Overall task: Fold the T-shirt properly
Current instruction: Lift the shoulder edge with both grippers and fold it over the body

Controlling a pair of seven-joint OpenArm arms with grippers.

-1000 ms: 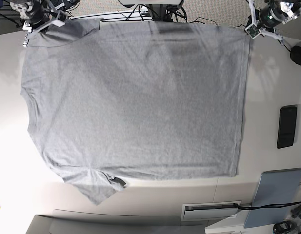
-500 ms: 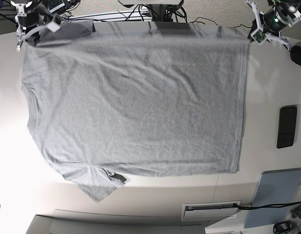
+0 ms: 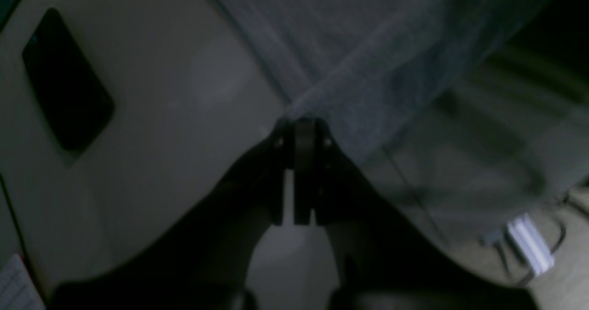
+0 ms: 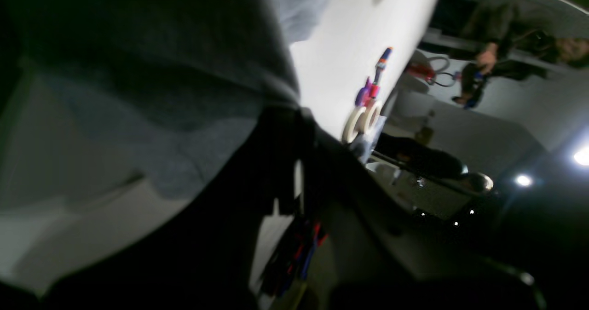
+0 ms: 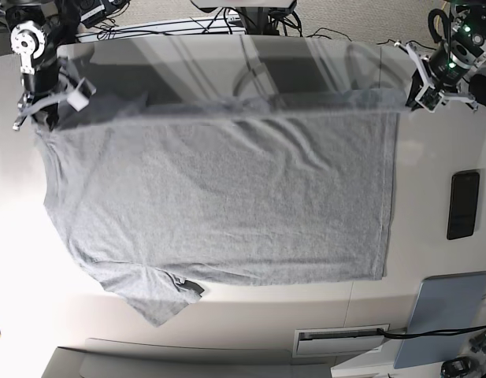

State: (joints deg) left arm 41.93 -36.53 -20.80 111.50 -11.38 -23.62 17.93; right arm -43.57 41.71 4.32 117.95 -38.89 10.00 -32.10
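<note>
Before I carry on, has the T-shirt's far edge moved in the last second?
Yes. The T-shirt far edge, pinched by both grippers, has come toward the camera off the table's far edge, closer to the black phone.

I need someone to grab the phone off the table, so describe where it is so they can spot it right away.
Start at the big grey T-shirt spread over the white table. Look past its straight hem edge, on the side of the left gripper. The phone lies flat there alone: a slim black rectangle, unlike the larger pale blue-grey pad nearby.
</note>
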